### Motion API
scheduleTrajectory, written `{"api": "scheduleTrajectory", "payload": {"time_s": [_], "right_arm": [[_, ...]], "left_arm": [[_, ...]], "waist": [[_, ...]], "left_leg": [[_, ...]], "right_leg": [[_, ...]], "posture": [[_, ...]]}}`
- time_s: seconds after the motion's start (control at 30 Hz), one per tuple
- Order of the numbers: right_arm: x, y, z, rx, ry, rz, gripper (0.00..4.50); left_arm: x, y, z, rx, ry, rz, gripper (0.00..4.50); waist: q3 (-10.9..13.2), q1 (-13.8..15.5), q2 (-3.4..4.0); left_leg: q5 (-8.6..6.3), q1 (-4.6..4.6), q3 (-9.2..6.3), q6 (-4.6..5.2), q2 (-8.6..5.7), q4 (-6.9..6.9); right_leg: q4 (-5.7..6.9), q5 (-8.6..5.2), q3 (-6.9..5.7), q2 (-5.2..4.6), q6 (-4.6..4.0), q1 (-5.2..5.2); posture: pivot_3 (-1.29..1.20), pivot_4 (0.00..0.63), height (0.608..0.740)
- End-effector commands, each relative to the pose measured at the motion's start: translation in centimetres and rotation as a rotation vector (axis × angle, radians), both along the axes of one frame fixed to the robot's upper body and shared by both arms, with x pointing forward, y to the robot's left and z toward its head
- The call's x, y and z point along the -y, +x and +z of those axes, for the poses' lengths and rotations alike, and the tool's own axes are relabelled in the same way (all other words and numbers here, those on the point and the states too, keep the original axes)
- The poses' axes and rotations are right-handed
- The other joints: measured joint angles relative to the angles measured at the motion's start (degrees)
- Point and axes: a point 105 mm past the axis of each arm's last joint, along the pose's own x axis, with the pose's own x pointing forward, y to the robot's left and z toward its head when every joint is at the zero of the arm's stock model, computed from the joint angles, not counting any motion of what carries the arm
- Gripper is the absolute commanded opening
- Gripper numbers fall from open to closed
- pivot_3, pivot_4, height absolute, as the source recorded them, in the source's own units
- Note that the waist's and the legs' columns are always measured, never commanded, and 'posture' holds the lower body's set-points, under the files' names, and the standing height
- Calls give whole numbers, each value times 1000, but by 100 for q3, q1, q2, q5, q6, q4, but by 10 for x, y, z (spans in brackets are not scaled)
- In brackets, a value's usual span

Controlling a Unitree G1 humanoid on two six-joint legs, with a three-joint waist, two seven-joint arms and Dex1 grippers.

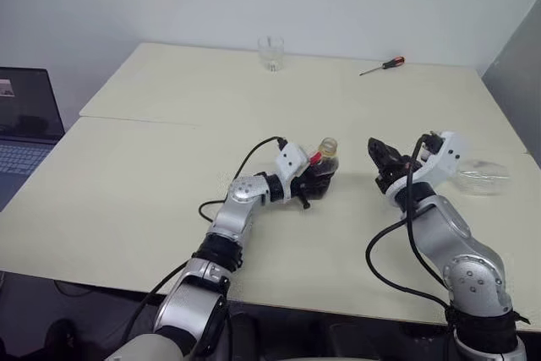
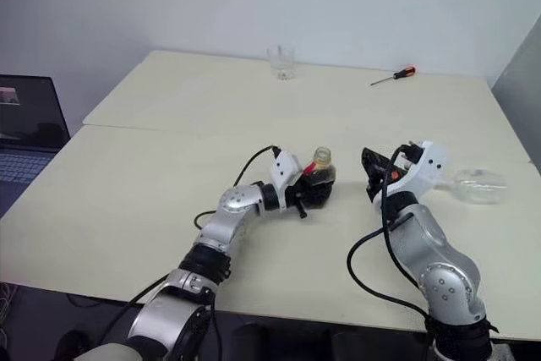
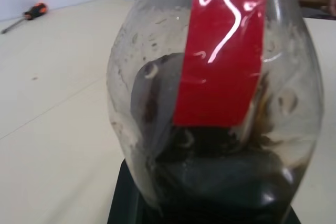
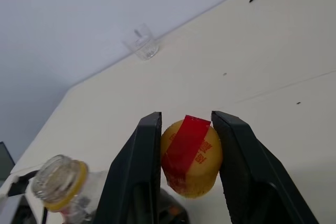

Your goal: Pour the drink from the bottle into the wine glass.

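My left gripper is shut on the bottle, a small clear one with a red strip. It is held just above the table's middle. Its neck is open, ringed in yellow. The dark drink lies low in its body. To its right, my right gripper is shut on the yellow cap, which has a red strip, and is apart from the bottle. A clear glass object lies on its side at the table's right edge; it looks like the wine glass, stem not discernible.
A short clear tumbler stands at the table's far edge. A screwdriver with a red handle lies to its right. An open laptop sits off the table's left side. The cream table is bare around the arms.
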Motion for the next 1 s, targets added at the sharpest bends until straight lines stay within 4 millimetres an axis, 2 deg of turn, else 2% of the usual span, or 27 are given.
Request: {"api": "scheduleTrajectory", "payload": {"time_s": [0.03, 0.23, 0.3, 0.33, 0.37, 0.4, 0.47, 0.57, 0.77, 1.0], "right_arm": [[218, -91, -113, -657, -441, -951, 1174], [215, -86, -111, -662, -434, -934, 1174], [215, -87, -110, -666, -434, -935, 1173], [215, -88, -110, -666, -438, -938, 1173], [216, -89, -110, -666, -443, -942, 1172], [216, -89, -110, -665, -447, -946, 1170], [218, -90, -109, -665, -452, -955, 1169], [219, -92, -108, -665, -453, -964, 1169], [219, -94, -107, -667, -455, -968, 1169], [218, -93, -106, -666, -460, -966, 1169]], "left_arm": [[28, 1, 73, 147, -63, -176, 642], [27, 3, 71, 143, -57, -184, 641], [27, 4, 71, 142, -57, -188, 641], [27, 4, 71, 141, -58, -189, 641], [27, 3, 71, 140, -59, -189, 641], [27, 3, 70, 138, -59, -190, 640], [28, 3, 70, 136, -61, -190, 640], [28, 3, 71, 135, -63, -191, 640], [29, 2, 70, 133, -62, -193, 640], [29, 2, 71, 133, -66, -192, 640]], "waist": [[5, -3, 1], [23, -3, -1], [-7, 286, -47], [-6, 346, -66], [-9, 295, -26], [-27, 166, 13], [-13, 28, 1], [5, -51, 1], [7, -129, 9], [8, -117, 10]], "left_leg": [[0, -13, -2, 1, 0, 2], [0, -25, -13, 1, -2, 4], [-1, -45, -23, 2, -6, 2], [0, -38, -56, 3, 8, 9], [1, -36, -11, 0, 47, 8], [2, -39, 67, -1, 53, 5], [9, -30, 69, -12, -13, 12], [-2, -32, 67, 6, -21, 11], [-1, -25, 62, 13, -1, 4], [0, -31, 70, 14, -13, 7]], "right_leg": [[1, 0, -1, 1, 0, -12], [-4, -2, -10, 2, 4, -14], [-18, -4, -28, -3, 7, -16], [-75, -36, -59, -10, 5, 64], [-85, -59, -58, -25, -12, 81], [-44, -58, 9, -27, -6, 71], [7, -78, 105, -38, 44, 43], [5, -83, 122, -22, 86, 30], [17, -78, 125, 20, 77, 26], [11, -78, 142, 4, 78, 22]], "posture": [[0, 150, 740], [0, 150, 740], [0, 150, 740], [0, 150, 740], [0, 150, 740], [0, 150, 740], [0, 150, 740], [0, 150, 740], [0, 150, 740], [0, 150, 740]]}}
